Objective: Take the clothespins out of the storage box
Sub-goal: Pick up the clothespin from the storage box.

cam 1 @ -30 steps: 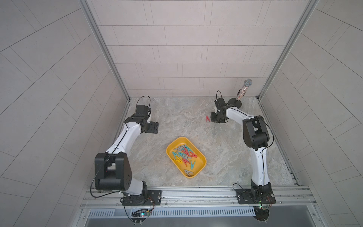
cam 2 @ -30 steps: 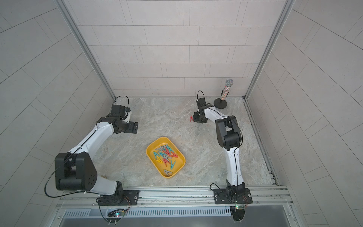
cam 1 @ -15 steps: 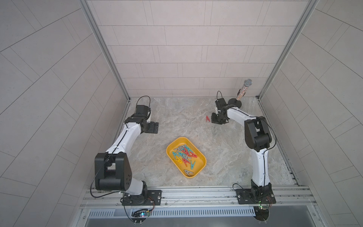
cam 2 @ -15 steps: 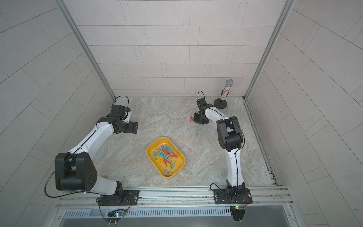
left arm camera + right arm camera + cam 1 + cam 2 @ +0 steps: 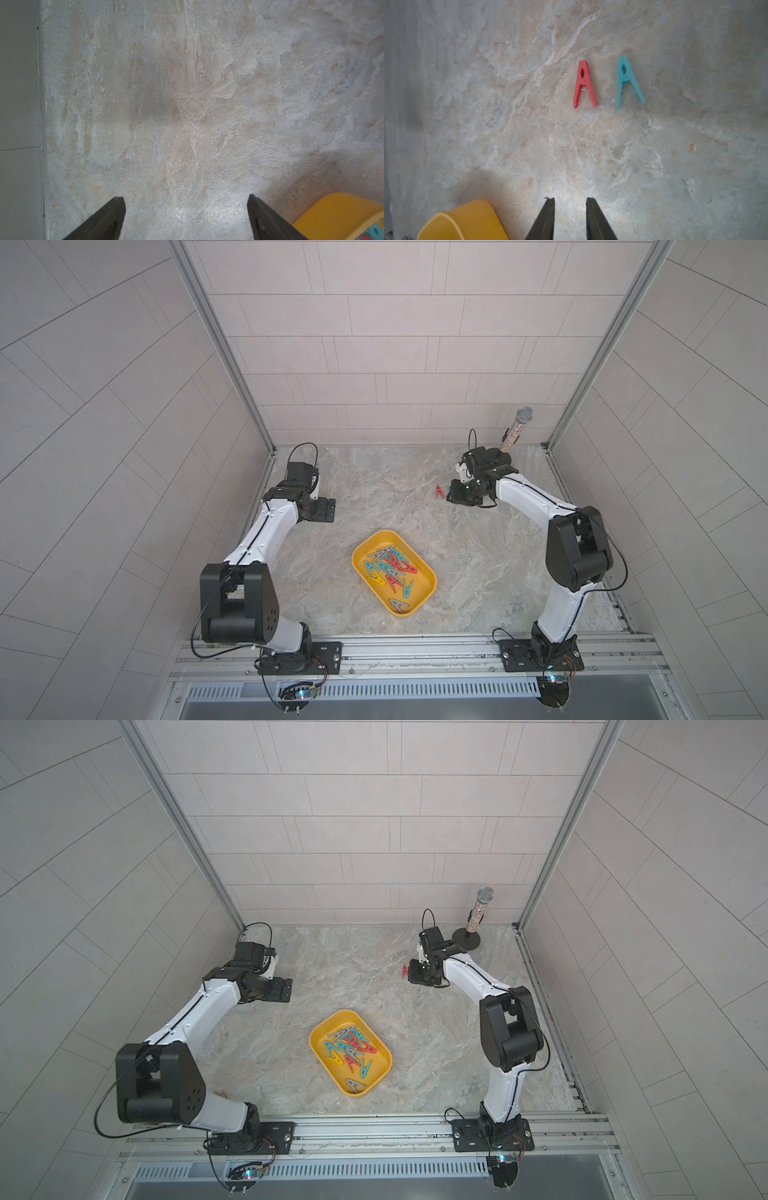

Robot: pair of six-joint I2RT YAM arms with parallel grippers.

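**Box**: yellow, shallow, round-cornered. It stood askew on the bench, between the two arms and nearer the front rail than the back wall. A corner of the box showed at the edge of the left wrist view.

**Pegs**, in the box: a loose heap in red, teal, grey and one yellow, overlapping in the far half. Both top views showed them. A grey peg lay by itself at the near end.

**Red peg**: out of the box, flat on the bench toward the far right, well apart from the box.

**Teal peg**: also out, flat beside the red peg but not touching it. Both pointed the same way, with their splayed legs toward the right arm's fingers. It showed in the right wrist view only and was hidden in the top views.

**Right end effector**: just beside the red peg. In the wrist view its jaws stood a narrow gap apart with nothing between them. Whether it touched the bench could not be told.

**Left end effector**: over bare bench at the left, beyond the box's far left corner and apart from it. Its jaws were spread wide and empty, as the left wrist view confirmed.

**Microphone**: glittered, upright on a round black stand in the far right corner, behind the right arm's wrist.
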